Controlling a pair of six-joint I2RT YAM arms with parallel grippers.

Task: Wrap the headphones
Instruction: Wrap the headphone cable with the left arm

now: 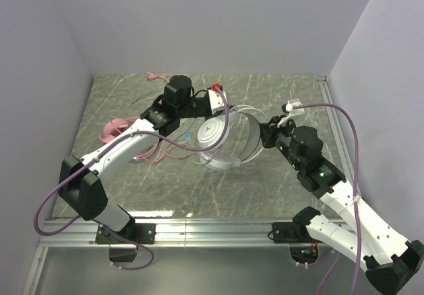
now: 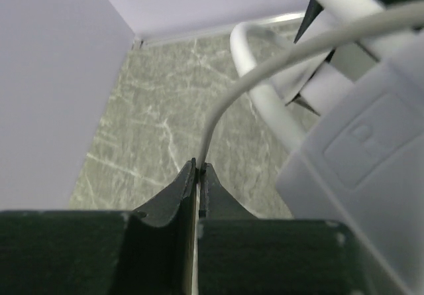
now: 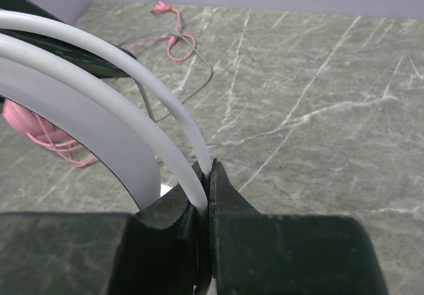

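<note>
Left gripper (image 2: 199, 171): reached to table centre, pinching thin white cord (image 2: 228, 103).
Right gripper (image 3: 210, 170): angled inward, clamping headband (image 3: 99, 99) of white-grey headset (image 1: 222, 139).

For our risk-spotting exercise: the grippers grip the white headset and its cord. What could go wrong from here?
1. The left gripper pinches the thin cord only at its tips; it may slip free.
2. The right gripper clamps one narrow headband rail, so the white headset might twist or drop.
</note>
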